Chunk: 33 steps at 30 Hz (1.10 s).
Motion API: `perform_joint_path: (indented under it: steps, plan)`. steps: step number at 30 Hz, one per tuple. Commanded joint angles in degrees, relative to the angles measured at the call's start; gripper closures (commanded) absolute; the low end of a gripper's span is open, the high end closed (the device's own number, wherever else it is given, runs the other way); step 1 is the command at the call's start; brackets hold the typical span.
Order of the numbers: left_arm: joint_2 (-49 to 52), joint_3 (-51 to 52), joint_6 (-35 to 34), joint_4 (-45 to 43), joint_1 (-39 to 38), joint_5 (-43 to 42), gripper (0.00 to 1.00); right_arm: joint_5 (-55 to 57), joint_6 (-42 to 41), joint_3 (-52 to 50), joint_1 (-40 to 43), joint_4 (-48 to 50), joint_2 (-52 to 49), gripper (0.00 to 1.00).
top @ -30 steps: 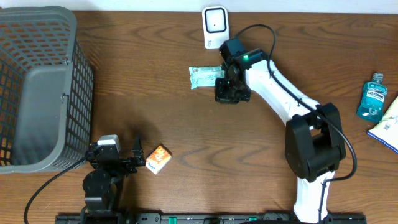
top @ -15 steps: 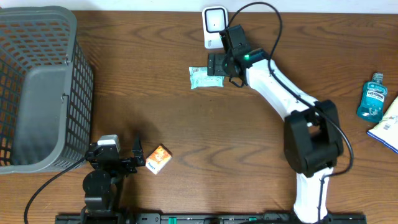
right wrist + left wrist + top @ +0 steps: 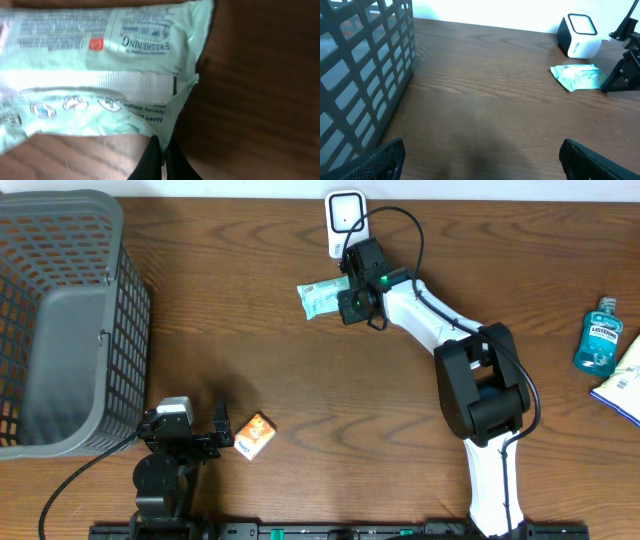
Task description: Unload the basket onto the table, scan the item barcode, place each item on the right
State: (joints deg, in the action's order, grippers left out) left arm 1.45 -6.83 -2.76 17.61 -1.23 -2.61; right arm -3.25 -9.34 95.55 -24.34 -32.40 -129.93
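Observation:
The item is a mint-green wipes packet lying on the brown table just below the white barcode scanner. My right gripper is shut on the packet's right edge. In the right wrist view the packet fills the top left, printed side up, and the two black fingertips pinch its lower corner flap. My left gripper rests at the table's near left, open and empty. In the left wrist view its fingers stand far apart over bare wood, with the packet and scanner far ahead on the right.
A grey mesh basket fills the left side, close beside the left gripper. A small orange box lies just right of that gripper. A blue mouthwash bottle and a white-and-blue pack sit at the right edge.
The right gripper opened, swung up toward the scanner, then came down left and closed on the packet's right edge. The packet has shifted slightly left and tilted. The left arm has not moved.

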Motion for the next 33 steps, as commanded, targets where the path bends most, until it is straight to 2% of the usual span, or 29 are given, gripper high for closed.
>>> perform_joint_path:
  steps: [1, 7, 15, 17, 18, 19, 20, 21, 22, 23, 29, 33]
  plan:
    - [-0.04, 1.31, 0.55, 0.28, -0.09, 0.52, 0.02, -0.35, -0.44, -0.85, -0.22, -4.37, -1.64, 0.99]
    - [-0.04, 1.31, 0.55, 0.28, -0.09, 0.52, 0.02, -2.51, -1.33, -0.83, -0.76, -10.25, 0.92, 0.99]
    - [-0.04, 1.31, 0.55, 0.28, -0.09, 0.52, 0.02, -0.72, -4.52, -0.85, -4.20, -18.43, 13.11, 0.99]
    - [-0.04, 1.31, 0.55, 0.28, -0.09, 0.52, 0.02, 3.41, -6.84, -0.85, -5.01, -17.90, 15.37, 0.99]
    - [-0.04, 1.31, 0.55, 0.28, -0.09, 0.52, 0.02, 7.78, -7.13, -0.85, -5.40, -15.80, 16.09, 0.97]
    - [-0.04, 1.31, 0.55, 0.28, -0.09, 0.52, 0.02, 11.98, -7.17, -0.85, -5.57, -12.59, 16.06, 0.85]
    - [-0.04, 1.31, 0.55, 0.28, -0.09, 0.52, 0.02, 13.35, -7.15, -0.85, -5.62, -10.78, 15.76, 0.82]
    - [-0.04, 1.31, 0.55, 0.28, -0.09, 0.52, 0.02, 14.80, -7.15, -0.85, -5.60, -7.98, 14.86, 0.85]
    - [-0.04, 1.31, 0.55, 0.28, -0.09, 0.52, 0.02, 15.58, -7.15, -0.85, -5.42, -5.66, 13.99, 0.96]
    - [-0.04, 1.31, 0.55, 0.28, -0.09, 0.52, 0.02, 15.89, -7.15, -0.85, -5.18, -3.17, 12.61, 0.99]
    - [-0.04, 1.31, 0.55, 0.28, -0.09, 0.52, 0.02, 14.47, -7.34, -0.85, -4.13, 10.56, 3.28, 0.99]
    - [-0.04, 1.31, 0.55, 0.28, -0.09, 0.52, 0.02, 14.49, -7.32, -0.85, -4.17, 16.48, 0.87, 0.99]
